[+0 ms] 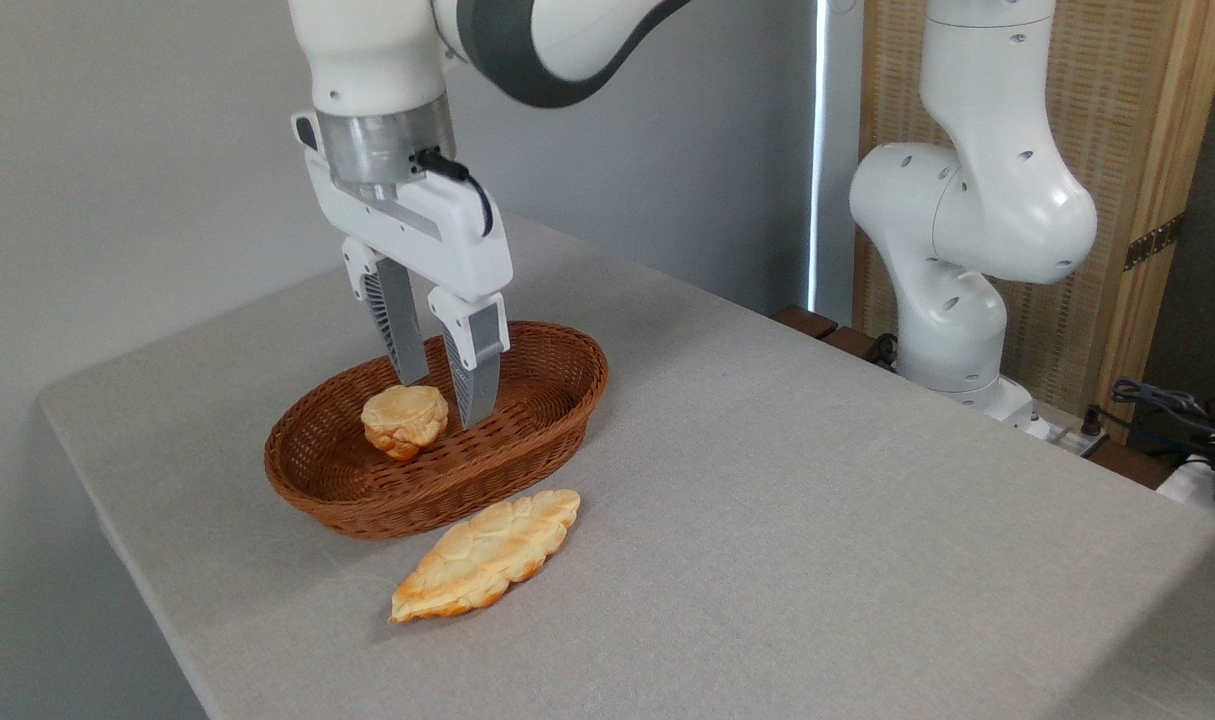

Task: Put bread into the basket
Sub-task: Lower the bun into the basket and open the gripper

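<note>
Bread is sitting in the basket, a bit left of the middle, resting on the woven floor. The gripper hangs right over it, pointing straight down with its two fingers spread apart. The right finger's pad isn't touching the bun. From this angle I honestly can't tell if the left one is, or how high the fingertips are, but they're not squeezing it.

The basket is an oval reddish-brown wicker one, shallow, on the left part of the table. Just in front of it, near its rim but not in it, lies a flat braided loaf, leaf shaped, lying diagonally on the cloth.

The table surface is a plain light grey fabric-looking cover, pretty smooth; the rest of it is bare. The arm's white base stands off the far right edge of the table. Behind that there's a wooden-framed screen with a woven panel, and some dark cables at the far right. The wall behind the table is flat grey, with a bright vertical strip of light where it meets the screen.
</note>
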You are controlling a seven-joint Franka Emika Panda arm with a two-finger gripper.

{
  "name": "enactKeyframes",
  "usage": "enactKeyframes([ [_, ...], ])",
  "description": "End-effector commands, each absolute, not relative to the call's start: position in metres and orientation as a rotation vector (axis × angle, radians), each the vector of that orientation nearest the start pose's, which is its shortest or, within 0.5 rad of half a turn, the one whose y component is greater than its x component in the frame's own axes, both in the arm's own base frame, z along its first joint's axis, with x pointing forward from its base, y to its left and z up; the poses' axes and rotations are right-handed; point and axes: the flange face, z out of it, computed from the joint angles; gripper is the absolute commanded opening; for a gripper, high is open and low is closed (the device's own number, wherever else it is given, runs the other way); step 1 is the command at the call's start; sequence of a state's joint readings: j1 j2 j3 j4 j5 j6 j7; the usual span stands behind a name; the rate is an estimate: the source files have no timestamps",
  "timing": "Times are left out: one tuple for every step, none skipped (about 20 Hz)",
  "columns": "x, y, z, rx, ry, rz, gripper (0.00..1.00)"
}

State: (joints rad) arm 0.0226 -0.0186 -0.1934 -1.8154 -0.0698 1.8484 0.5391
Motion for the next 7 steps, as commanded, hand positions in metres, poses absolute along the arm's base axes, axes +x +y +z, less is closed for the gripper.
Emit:
enactKeyframes([
  [0.555,-0.084,0.558,-3.018,1.043,-0.112,1.00],
  [0.555,-0.082,0.561,-3.017,1.039,-0.116,1.00],
  [0.555,-0.079,0.561,-3.014,1.044,-0.112,1.00],
  [0.555,-0.077,0.561,-3.004,1.071,-0.108,1.00],
  [0.555,-0.076,0.562,-2.993,1.099,-0.111,1.00],
  [0.555,-0.075,0.562,-2.989,1.110,-0.109,1.00],
  [0.555,-0.073,0.562,-2.988,1.110,-0.112,1.00],
])
